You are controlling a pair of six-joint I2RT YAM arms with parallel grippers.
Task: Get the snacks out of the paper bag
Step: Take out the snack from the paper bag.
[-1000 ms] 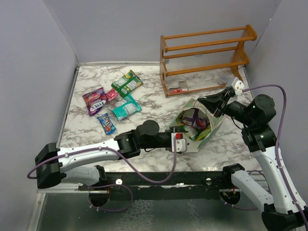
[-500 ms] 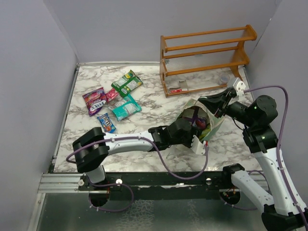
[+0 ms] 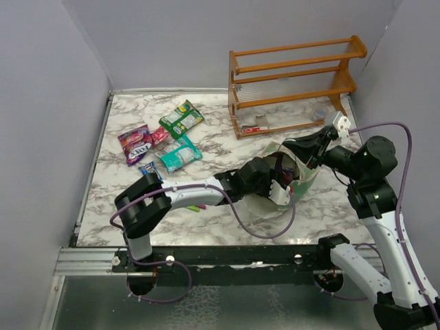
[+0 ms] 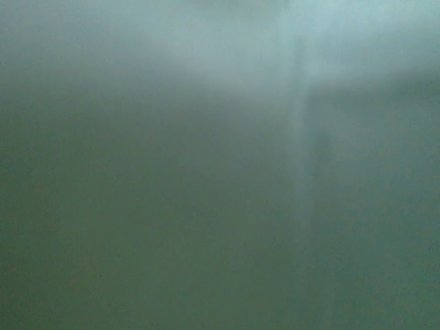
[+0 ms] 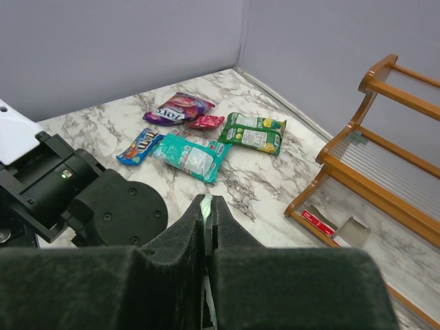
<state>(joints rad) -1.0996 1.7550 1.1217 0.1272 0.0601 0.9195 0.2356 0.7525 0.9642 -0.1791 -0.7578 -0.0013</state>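
Grip, right: right gripper (image 5: 208, 214) pressed fully together on a sliver of pale green paper; it pinches the rim of the pale green patterned paper gift bag (image 3: 307, 177) and holds the mouth up and open
Grip, left: left gripper (image 3: 271, 177) is sunk in the bag's mouth, about half open; its wrist view shows only green blur, so whether it has anything cannot be told
Bag: near the right side of the marble table (image 3: 220, 148), in front of the orange wooden rack (image 3: 295, 82); tilted towards the left arm
Contents: a glimpse of purple and red shows past the arm; probably packets left inside
Already out: purple glossy packet (image 3: 135, 143), small pink packet (image 3: 159, 135), teal packet (image 3: 180, 154), yellow-green packet (image 3: 181, 118) and blue packet (image 3: 150, 170), clustered at the table's far left
Handling: packets look light, crinkly and slippery; the film likely gives under the pads
Hold: best pinched on a flat sealed edge or corner; the thin bag wall could get caught along with it
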